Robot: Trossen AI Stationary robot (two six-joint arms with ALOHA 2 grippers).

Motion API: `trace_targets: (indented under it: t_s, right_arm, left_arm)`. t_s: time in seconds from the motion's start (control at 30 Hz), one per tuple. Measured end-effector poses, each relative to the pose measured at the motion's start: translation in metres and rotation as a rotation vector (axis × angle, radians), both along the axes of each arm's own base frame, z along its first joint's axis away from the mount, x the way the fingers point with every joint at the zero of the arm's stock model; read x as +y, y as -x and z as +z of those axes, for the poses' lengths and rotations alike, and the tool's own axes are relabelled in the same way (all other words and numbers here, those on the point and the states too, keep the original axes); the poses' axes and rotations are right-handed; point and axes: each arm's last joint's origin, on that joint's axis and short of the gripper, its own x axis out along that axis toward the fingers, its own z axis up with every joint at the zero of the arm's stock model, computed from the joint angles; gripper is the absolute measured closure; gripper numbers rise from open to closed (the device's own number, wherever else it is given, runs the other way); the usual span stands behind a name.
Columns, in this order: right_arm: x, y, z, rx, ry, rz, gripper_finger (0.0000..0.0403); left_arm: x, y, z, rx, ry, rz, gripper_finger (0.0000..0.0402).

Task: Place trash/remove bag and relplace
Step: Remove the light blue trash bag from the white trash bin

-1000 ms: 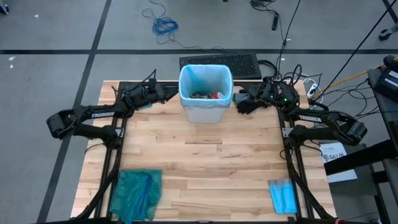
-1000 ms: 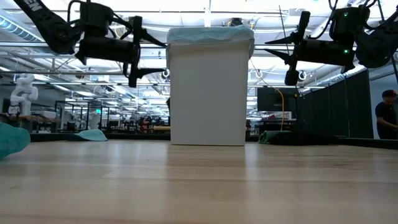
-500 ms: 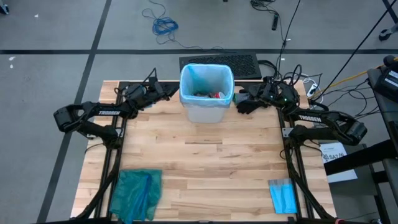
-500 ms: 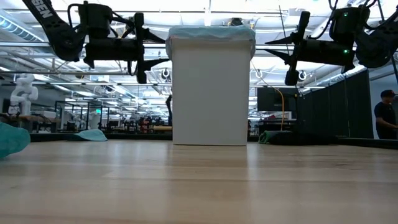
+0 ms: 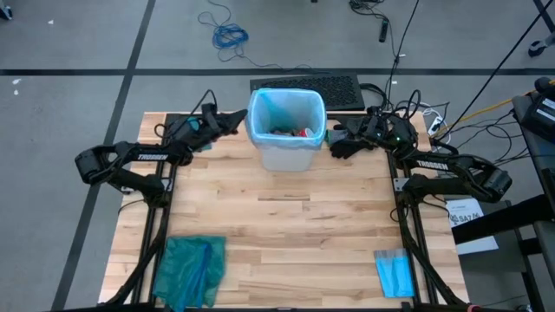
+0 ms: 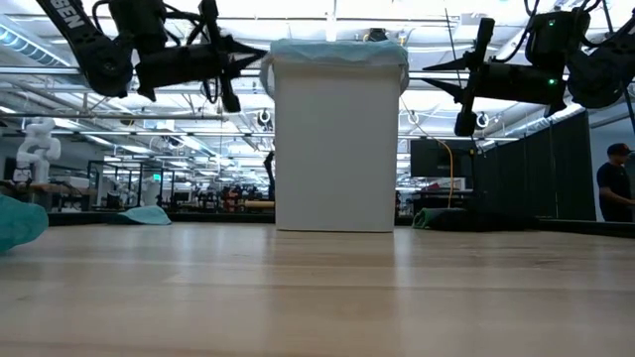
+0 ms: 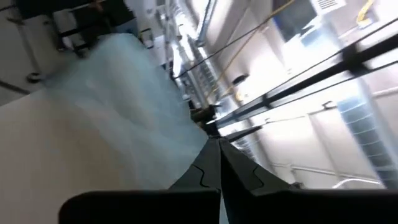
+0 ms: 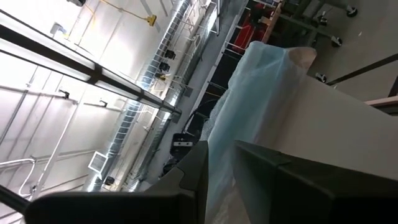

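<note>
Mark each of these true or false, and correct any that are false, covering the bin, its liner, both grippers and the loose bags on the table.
1. The white bin lies tipped on its side. False: it stands upright.
2. The light-blue bag lines the bin, folded over its rim. True.
3. The left gripper is shut at the bin's rim. True.
4. The right gripper is down by the folded blue sheet. False: it is beside the bin.
5. The teal-green bag hangs from the left gripper. False: it lies on the table.
</note>
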Motion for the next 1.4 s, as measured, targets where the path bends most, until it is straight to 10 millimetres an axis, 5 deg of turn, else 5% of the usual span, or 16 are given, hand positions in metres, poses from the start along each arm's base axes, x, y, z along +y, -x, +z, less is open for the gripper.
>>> trace_targets:
  t_s: [0.37, 0.57, 0.9, 1.07, 1.4]
  right_arm:
    - [-0.003, -0.002, -0.014, 0.121, -0.069, -0.011, 0.0339]
    - [0.003, -0.009, -0.029, 0.249, -0.143, 0.013, 0.0363]
    - [0.0, -0.028, -0.011, 0.272, -0.093, 0.028, 0.0401]
    - [-0.006, -0.041, -0.002, 0.293, -0.057, 0.05, 0.0402]
    - [-0.008, -0.049, 0.002, 0.29, -0.047, 0.082, 0.0402]
  left_arm:
    - [0.003, -0.011, 0.04, -0.061, -0.152, -0.111, 0.0401]
    - [0.01, -0.012, 0.013, 0.139, -0.075, -0.103, 0.0401]
    - [0.024, 0.012, -0.008, 0.318, -0.046, -0.029, 0.0401]
    - [0.026, 0.018, -0.037, 0.575, 0.071, -0.06, 0.0401]
    - [0.02, 0.007, -0.027, 0.541, -0.006, -0.103, 0.0401]
